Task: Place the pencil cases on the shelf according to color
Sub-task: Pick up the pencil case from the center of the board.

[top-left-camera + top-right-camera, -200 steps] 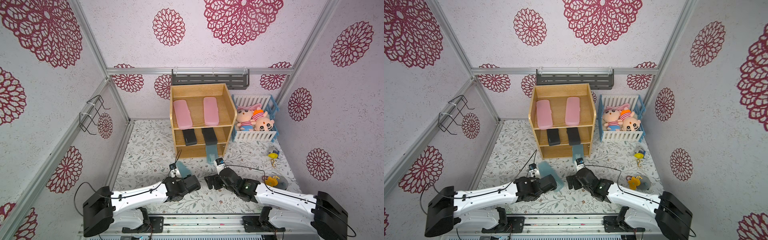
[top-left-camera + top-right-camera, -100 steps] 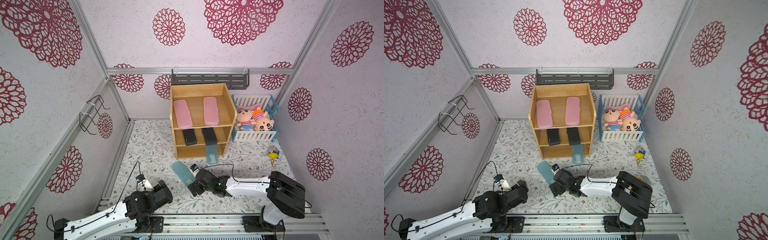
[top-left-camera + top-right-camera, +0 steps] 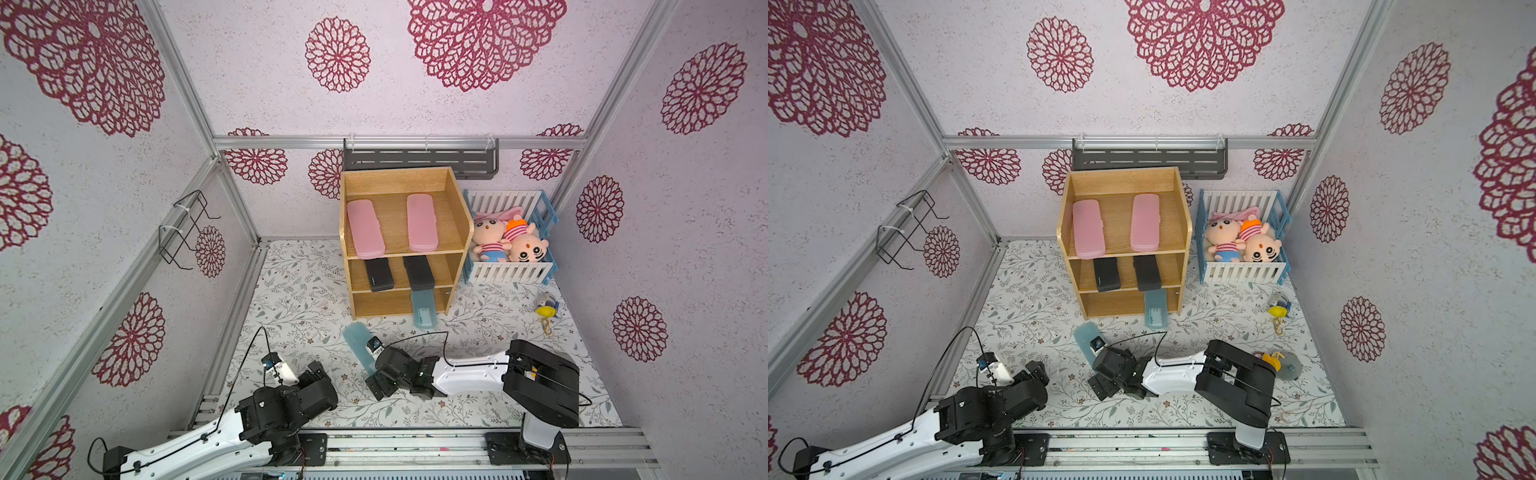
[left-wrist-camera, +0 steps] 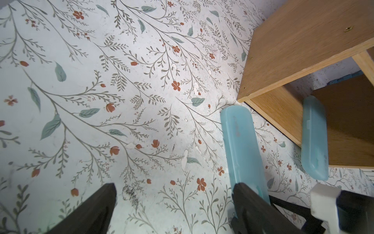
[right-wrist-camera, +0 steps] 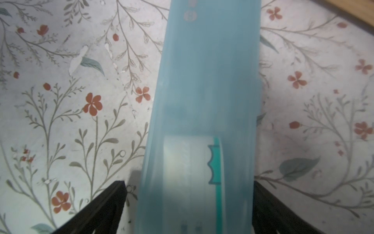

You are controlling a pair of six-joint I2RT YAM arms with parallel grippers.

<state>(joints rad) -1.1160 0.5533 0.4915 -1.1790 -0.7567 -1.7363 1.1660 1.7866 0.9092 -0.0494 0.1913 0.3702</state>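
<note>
Blue pencil case (image 5: 204, 81) lies between wide-apart right fingers (image 5: 101, 210); left fingers (image 4: 91, 210) also apart.

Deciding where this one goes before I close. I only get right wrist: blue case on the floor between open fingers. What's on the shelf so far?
Observer: Two pink cases lie side by side on the top tier of the shelf.
Operator: Middle tier?
Observer: Two black cases, front ends at the tier's edge.
Operator: Other blue one?
Observer: The second blue case sits in the right half of the bottom tier, its front end poking out onto the floor; the left half shows bare wood.
</note>
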